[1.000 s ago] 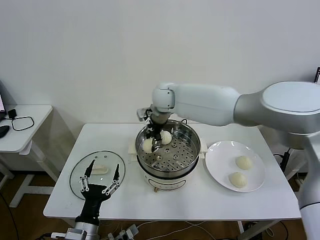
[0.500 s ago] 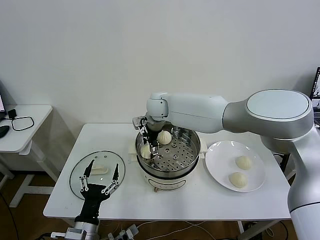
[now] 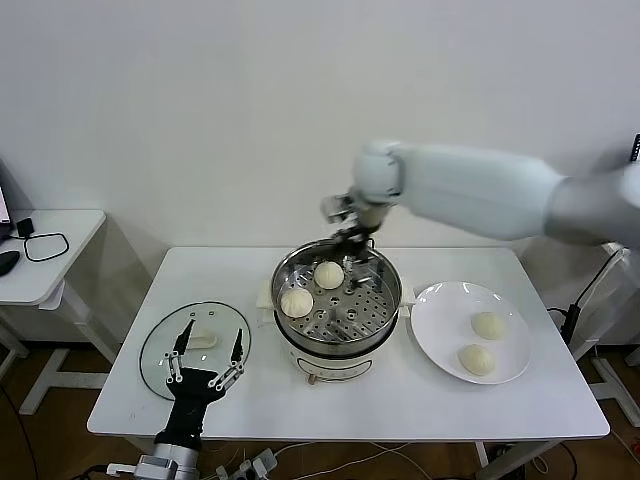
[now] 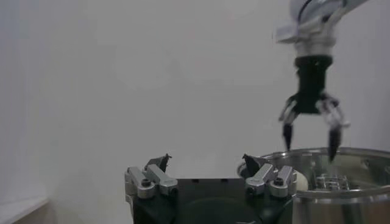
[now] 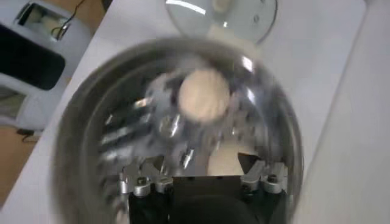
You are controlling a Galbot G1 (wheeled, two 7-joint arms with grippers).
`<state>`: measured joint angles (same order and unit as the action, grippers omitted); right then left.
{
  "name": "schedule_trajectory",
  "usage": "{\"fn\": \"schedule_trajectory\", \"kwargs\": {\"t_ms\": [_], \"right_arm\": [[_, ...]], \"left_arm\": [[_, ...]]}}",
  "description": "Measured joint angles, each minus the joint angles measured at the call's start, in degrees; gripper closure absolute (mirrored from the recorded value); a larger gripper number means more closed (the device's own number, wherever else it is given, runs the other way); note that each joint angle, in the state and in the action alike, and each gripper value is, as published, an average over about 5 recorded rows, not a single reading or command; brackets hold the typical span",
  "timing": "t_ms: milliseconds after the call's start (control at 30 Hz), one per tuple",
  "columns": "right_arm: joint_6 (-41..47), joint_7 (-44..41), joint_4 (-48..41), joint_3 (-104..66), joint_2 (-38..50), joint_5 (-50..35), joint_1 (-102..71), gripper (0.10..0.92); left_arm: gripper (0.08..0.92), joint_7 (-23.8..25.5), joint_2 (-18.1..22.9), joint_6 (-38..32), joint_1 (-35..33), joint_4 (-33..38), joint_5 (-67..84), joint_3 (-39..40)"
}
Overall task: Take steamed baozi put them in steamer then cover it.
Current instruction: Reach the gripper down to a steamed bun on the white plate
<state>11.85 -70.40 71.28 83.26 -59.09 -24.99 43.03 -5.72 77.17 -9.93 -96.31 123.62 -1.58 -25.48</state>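
Cream-white and pleated, two steamed baozi (image 3: 313,288) lie on the perforated tray inside the steamer (image 3: 337,309), one toward the back (image 3: 329,274) and one nearer the robot's left rim (image 3: 297,301), just beside each other. The other two baozi (image 3: 481,342) rest on a flat white plate (image 3: 436,312) to the steamer's right, one (image 3: 488,325) behind the other (image 3: 476,359), slightly apart. The steamer, shiny steel on a white base, stands near the middle of the white table (image 3: 400,400).

The right hand (image 3: 352,232) hangs above the steamer's back rim, clear of the buns, its fingers spread and holding nothing; the left wrist view shows it (image 4: 309,129) with both dark fingertips pointing down over the pot. In the right wrist view the nearer bun (image 5: 204,94) sits below the hand (image 5: 201,170), well apart from it.

The cover (image 3: 195,346), clear glass with a white handle, lies flat on the table to the steamer's left. The left hand (image 3: 205,362) is parked high at the near edge over the cover, fingers spread wide and empty.
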Motion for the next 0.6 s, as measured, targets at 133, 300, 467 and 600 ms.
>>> {"fn": "schedule_trajectory", "kwargs": {"t_ms": [133,300,467,600], "right_arm": [[-1.7,-2.8,2.0,0.9,6.9,3.2,0.1,0.203],[-3.4,-4.0,2.8,1.3,14.2,7.1,-2.2,0.203],[-4.4,-3.4,2.1,-0.1,18.5,10.3,-7.0,0.203],[-4.9,-2.3,0.8,-2.3,20.5,12.4,-11.7,0.203]], "left_arm": [[0.177,0.0,0.0,0.1,0.0,0.1,-0.1,0.4],[0.177,-0.1,-0.1,0.2,-0.1,0.4,-0.1,0.5],[0.177,-0.2,-0.1,0.3,-0.3,0.3,-0.1,0.4],[0.177,-0.2,-0.1,0.4,-0.4,0.3,-0.1,0.3]]}}
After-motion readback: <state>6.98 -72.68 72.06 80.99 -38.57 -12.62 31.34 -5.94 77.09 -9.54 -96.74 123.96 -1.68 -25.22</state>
